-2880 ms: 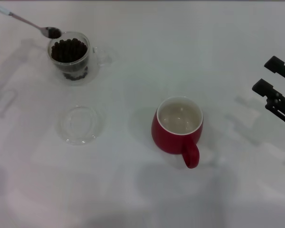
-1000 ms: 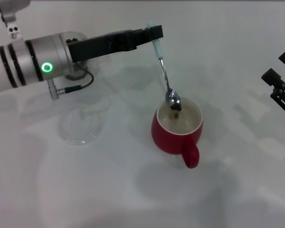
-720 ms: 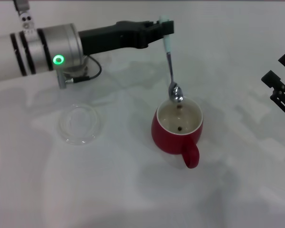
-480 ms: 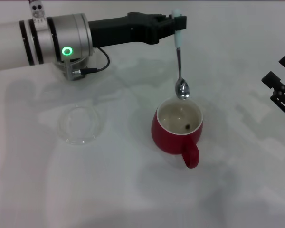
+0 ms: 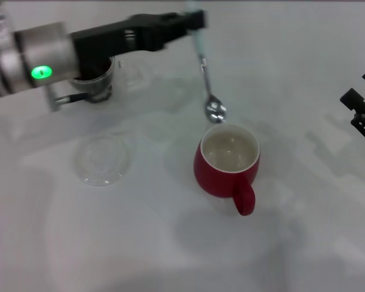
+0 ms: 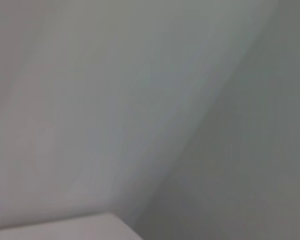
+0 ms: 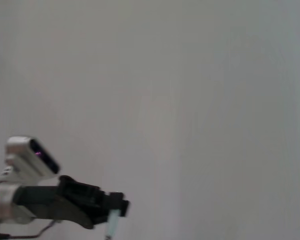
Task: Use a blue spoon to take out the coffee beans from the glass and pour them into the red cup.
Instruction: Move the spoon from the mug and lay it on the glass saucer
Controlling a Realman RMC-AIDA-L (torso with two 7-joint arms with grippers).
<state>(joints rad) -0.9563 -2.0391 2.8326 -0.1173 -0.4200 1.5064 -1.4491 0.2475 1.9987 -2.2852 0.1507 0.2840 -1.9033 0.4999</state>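
My left gripper (image 5: 191,21) is shut on the pale handle of the blue spoon (image 5: 202,58), which hangs bowl-down. The spoon's shiny bowl (image 5: 216,111) hangs just above the far-left rim of the red cup (image 5: 222,173) and looks empty. The cup stands upright at the middle, handle toward me; I cannot make out beans in its white inside. The glass (image 5: 100,85) at the far left is mostly hidden behind my left arm, and so are its coffee beans. The right wrist view shows the left gripper (image 7: 117,205) with the spoon handle (image 7: 111,222). My right gripper (image 5: 362,106) is parked open at the right edge.
A flat clear glass saucer (image 5: 103,159) lies on the white table left of the red cup. My left arm (image 5: 42,61) stretches across the far left of the table above the glass.
My left arm has swung back to the left. The spoon has moved from over the cup's far rim to its far-left side and tilted. Beans dropped into the cup earlier.
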